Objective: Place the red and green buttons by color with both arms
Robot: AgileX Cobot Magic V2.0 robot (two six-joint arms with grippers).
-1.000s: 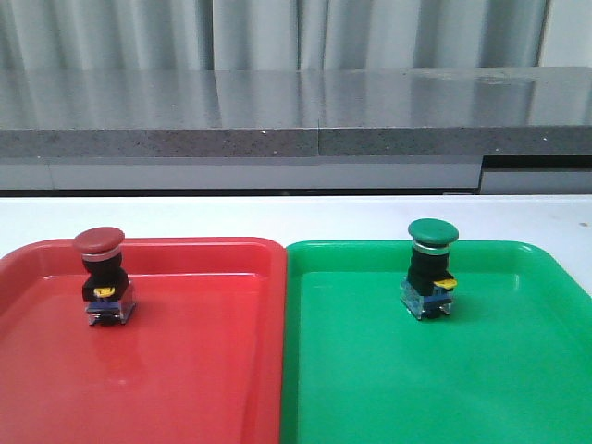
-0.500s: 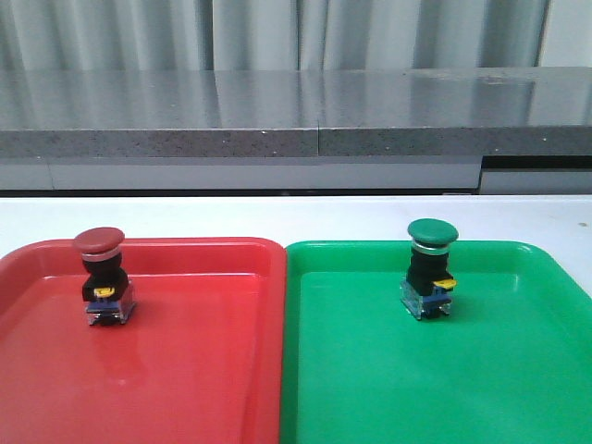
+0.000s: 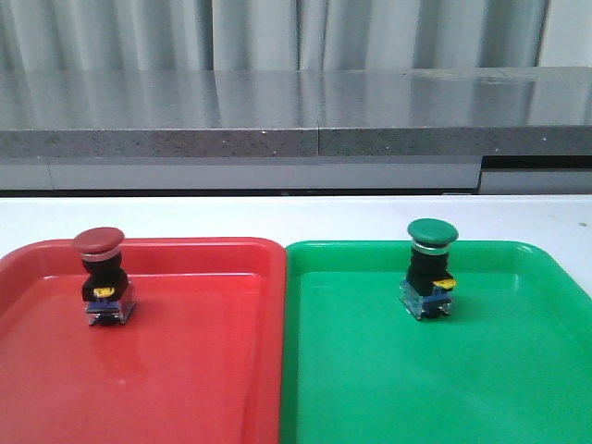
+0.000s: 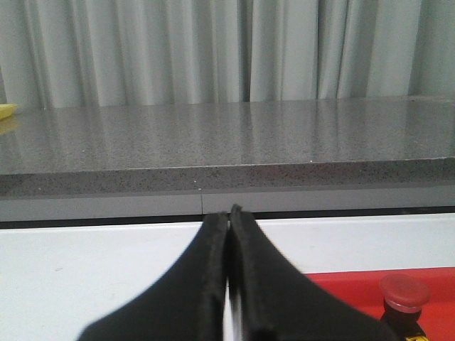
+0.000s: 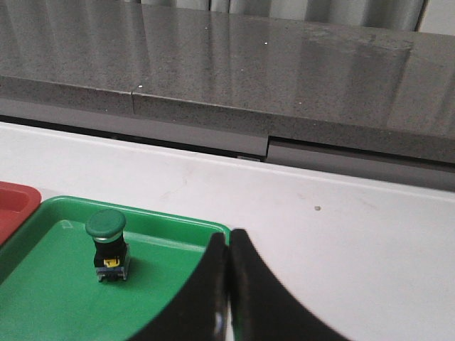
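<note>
The red button (image 3: 101, 276) stands upright in the red tray (image 3: 185, 370), near its far left. The green button (image 3: 430, 267) stands upright in the green tray (image 3: 462, 379), near its far edge. Neither gripper shows in the front view. In the left wrist view my left gripper (image 4: 227, 213) is shut and empty, over the white table, with the red button (image 4: 404, 297) off to one side. In the right wrist view my right gripper (image 5: 228, 236) is shut and empty at the green tray's (image 5: 50, 298) corner, apart from the green button (image 5: 108, 245).
The two trays lie side by side on a white table (image 3: 296, 217). A grey stone ledge (image 3: 296, 120) runs along the back, with pale curtains behind it. A corner of the red tray (image 5: 14, 202) shows in the right wrist view.
</note>
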